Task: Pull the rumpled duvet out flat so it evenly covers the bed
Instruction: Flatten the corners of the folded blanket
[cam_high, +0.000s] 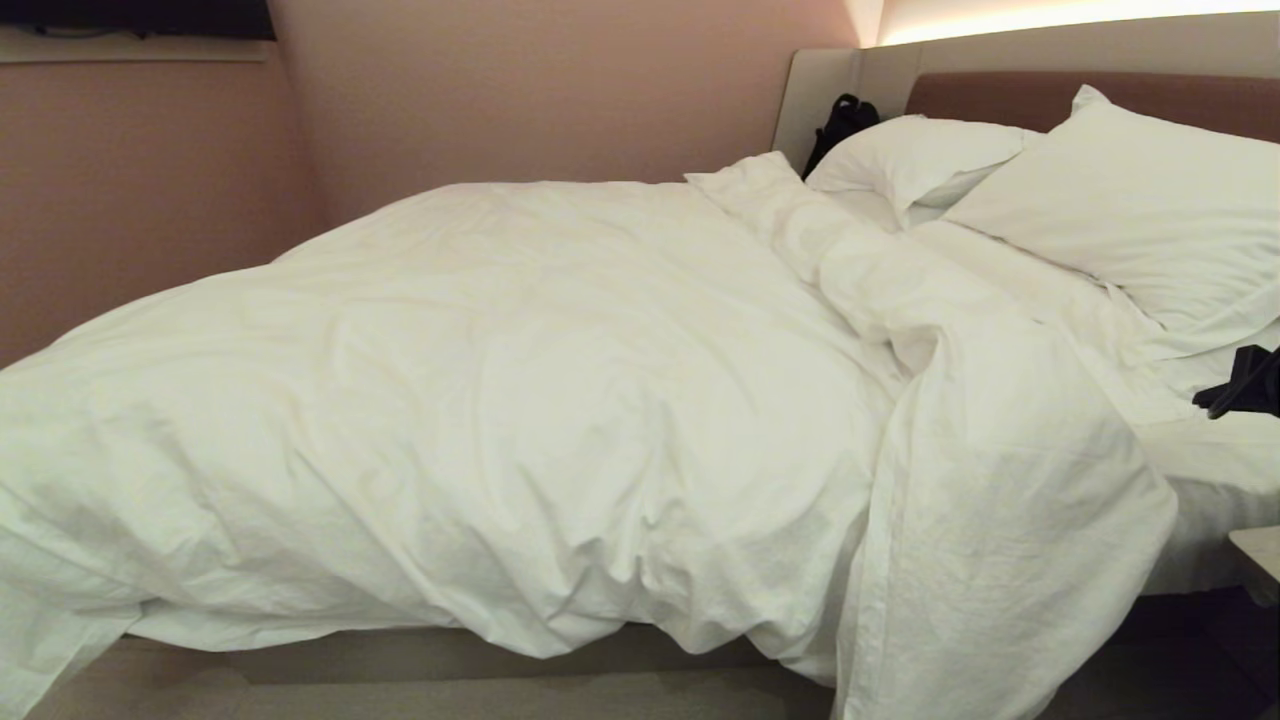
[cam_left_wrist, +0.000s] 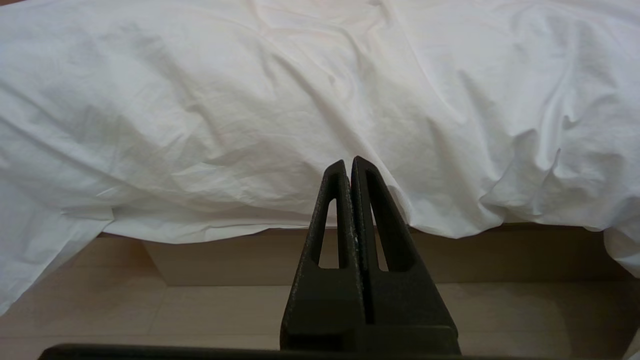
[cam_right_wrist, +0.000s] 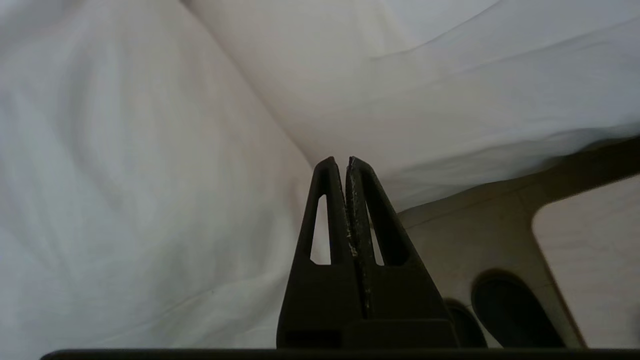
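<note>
A puffy white duvet (cam_high: 480, 400) lies bunched over the left and middle of the bed (cam_high: 450, 655), spilling over its near edge. The left end effector (cam_left_wrist: 348, 162), closed and empty, points at that overhang. The right end effector (cam_right_wrist: 339, 162), also closed and empty, sits nearer the hanging fold on the right.

bed (cam_high: 450, 655) — duvet (cam_high: 500, 400) rumpled, overhanging | two pillows (cam_high: 1130, 200) at headboard
</note>
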